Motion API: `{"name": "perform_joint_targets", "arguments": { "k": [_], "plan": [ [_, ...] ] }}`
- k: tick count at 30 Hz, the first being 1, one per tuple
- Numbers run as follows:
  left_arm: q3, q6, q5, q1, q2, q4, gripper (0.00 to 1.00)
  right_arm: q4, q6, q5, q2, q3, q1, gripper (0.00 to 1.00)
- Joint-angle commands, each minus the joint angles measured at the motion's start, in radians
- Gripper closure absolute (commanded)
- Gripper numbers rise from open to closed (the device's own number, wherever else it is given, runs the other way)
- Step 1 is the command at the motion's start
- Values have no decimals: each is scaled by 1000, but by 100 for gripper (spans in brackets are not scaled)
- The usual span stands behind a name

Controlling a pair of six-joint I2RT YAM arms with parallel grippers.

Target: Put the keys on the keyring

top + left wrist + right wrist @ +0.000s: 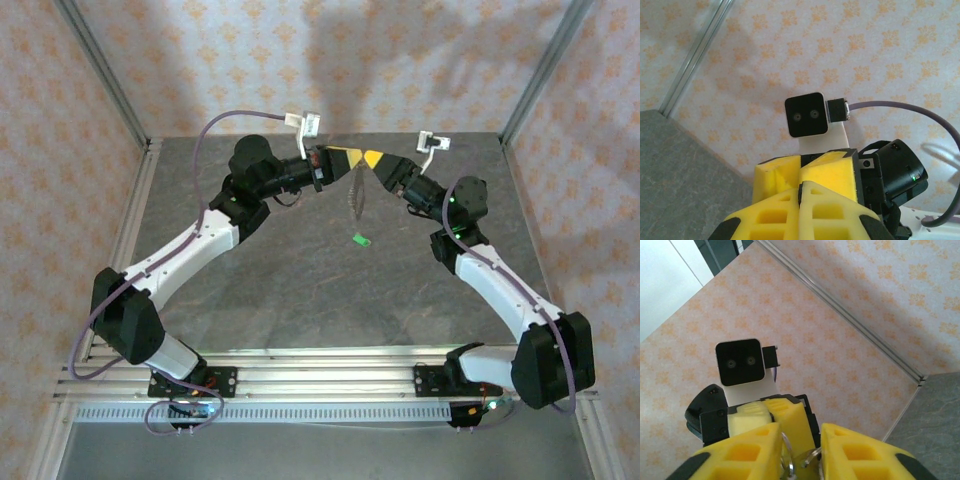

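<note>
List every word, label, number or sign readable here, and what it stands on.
None can be read.
The small green object on the table is too small to show print.
The right arm's wrist camera and the left arm's wrist camera carry no marking.

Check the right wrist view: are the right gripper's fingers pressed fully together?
No, the right gripper has a clear gap between its yellow fingers, with small metal rings sitting in it.
</note>
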Motion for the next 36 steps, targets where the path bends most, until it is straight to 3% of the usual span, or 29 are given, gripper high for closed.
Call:
{"name": "perform_joint_targets", "arguments": {
  "k": [1,4,11,15,22,25,27,36],
  "plan": [
    [32,-8,23,-1,-2,70,100,58,-4,-29,6,35,18,82],
    [31,-8,21,0,-1,69,100,65,-3,-38,7,31,22,87],
    [31,-6,0,-1,0,68,100,74,-1,-62,2,21,24,86],
    [32,-6,-6,-1,1,65,100,75,0,-71,-3,9,24,78],
    [31,-4,-17,0,-1,62,100,75,-3,-68,-17,-13,24,83],
    [29,-1,-25,-1,0,57,100,74,-5,-69,-27,-21,24,73],
    [29,-1,-25,-1,0,58,100,69,-9,-68,-34,-27,24,72],
    [16,-4,-16,0,0,66,100,54,-20,-56,-38,-20,24,93]
  ]
}}
